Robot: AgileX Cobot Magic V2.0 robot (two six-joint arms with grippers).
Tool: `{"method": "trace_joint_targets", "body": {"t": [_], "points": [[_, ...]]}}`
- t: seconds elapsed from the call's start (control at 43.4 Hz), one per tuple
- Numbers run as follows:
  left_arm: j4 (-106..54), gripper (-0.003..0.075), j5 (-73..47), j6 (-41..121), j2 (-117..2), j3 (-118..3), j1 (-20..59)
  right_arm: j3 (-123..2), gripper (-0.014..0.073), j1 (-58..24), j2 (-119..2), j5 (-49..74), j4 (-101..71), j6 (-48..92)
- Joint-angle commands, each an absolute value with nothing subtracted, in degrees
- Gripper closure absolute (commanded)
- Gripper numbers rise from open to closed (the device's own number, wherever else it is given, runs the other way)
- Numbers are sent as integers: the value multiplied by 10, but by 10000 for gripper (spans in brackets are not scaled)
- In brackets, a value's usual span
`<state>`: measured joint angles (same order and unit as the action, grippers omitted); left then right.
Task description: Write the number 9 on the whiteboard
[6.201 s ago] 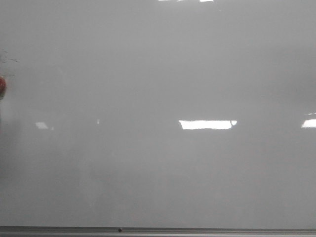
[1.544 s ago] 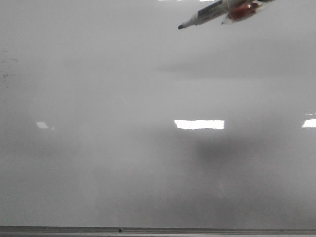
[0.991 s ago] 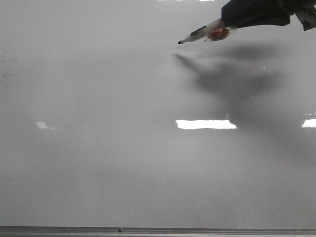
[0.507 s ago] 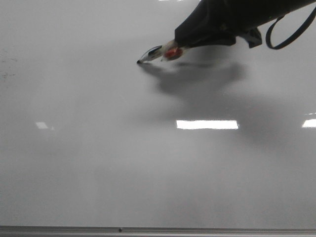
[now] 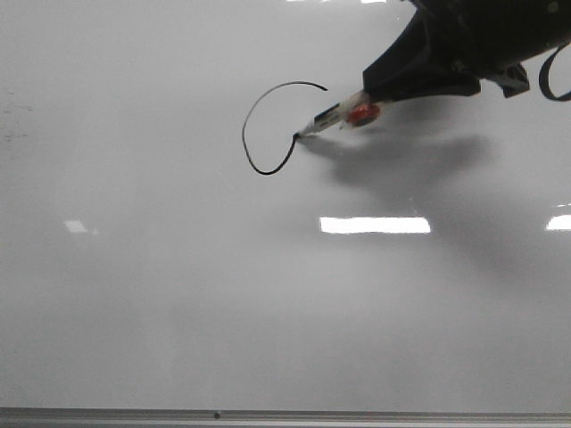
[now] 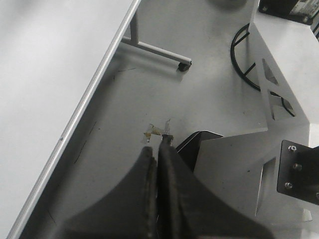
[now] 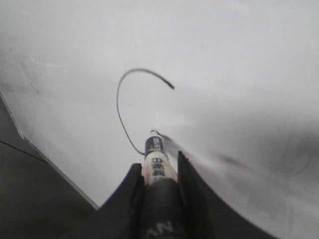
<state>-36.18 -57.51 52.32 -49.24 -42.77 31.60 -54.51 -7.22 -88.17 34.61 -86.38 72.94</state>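
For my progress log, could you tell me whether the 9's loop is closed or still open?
Open: the number 9 is only a C-shaped arc; the marker tip sits at its lower end, short of the upper end.

The floor point(image 6: 199, 84) is smooth pale grey, scuffed with thin dark marks and a scrap of torn tape point(image 6: 155, 130). A grey metal stand leg point(image 6: 159, 51) ends in a dark caster. A white metal frame stands nearby, black cable point(image 6: 238, 55) looped beside it.

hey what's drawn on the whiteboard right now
On the whiteboard: an open black curve, the number 9's unfinished loop. The marker in the right gripper touches its end. Nothing else written shows; the arm hides one corner.
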Motion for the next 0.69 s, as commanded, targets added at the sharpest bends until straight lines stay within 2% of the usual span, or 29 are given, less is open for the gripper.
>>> {"method": "trace_joint_targets", "body": {"t": [0.0,0.369,0.668], "points": [[-392,739,-551,517,-488,-442,315,-587,653,-62,-859,310,-882,738],[-392,739,-551,517,-488,-442,315,-596,653,-64,-869,307,-860,730],[-392,739,-551,517,-488,-442,315,-465,653,-82,-894,293,-825,724]]}}
